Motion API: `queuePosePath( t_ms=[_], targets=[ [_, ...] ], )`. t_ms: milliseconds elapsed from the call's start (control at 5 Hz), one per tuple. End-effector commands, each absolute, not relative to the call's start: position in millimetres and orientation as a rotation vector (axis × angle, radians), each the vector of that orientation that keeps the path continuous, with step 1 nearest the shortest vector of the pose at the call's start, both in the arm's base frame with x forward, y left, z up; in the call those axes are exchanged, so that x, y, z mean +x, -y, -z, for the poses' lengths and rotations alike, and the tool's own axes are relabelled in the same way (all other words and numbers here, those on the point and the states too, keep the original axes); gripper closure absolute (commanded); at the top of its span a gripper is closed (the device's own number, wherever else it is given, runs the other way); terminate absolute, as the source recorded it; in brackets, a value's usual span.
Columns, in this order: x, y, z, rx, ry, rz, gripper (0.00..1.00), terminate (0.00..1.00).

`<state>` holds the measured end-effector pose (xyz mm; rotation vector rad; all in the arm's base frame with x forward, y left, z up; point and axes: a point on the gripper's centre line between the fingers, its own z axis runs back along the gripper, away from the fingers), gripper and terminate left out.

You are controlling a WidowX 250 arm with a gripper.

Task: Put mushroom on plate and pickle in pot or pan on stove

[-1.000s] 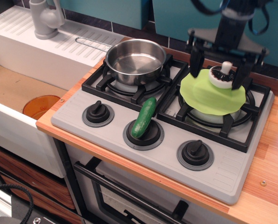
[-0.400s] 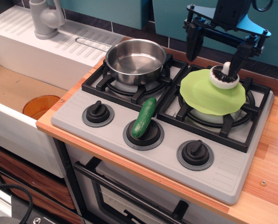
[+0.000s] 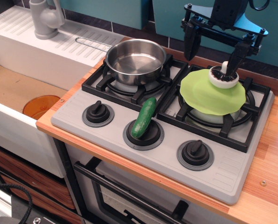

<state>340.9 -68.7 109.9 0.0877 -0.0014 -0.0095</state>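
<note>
The mushroom (image 3: 223, 76) lies gills-up on the back part of the lime-green plate (image 3: 208, 95), which rests on the right burner of the grey stove (image 3: 223, 175). My gripper (image 3: 213, 52) is open and empty, raised just above and behind the plate, its right finger over the mushroom's stem. The dark-green pickle (image 3: 144, 116) lies tilted across the middle front knob. The steel pot (image 3: 135, 60) stands empty on the left burner, its wire handle pointing back left.
A white sink unit (image 3: 31, 46) with a grey tap (image 3: 45, 18) stands to the left. An orange disc (image 3: 41, 106) lies in the basin. Left knob (image 3: 98, 113) and right knob (image 3: 195, 154) line the front. A wooden counter (image 3: 269, 163) runs along the right.
My gripper has stayed open and moved slightly up and left. The mushroom, pickle and pot have stayed in place.
</note>
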Motion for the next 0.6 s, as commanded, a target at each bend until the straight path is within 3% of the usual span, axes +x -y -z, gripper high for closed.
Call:
queuePosePath(
  t_ms=[0, 400],
  targets=[
    [335, 38, -145, 0.148, 0.193, -0.035, 0.00, 0.00],
    [323, 16, -122, 0.228, 0.262, -0.093, 0.00, 0.00]
  ],
)
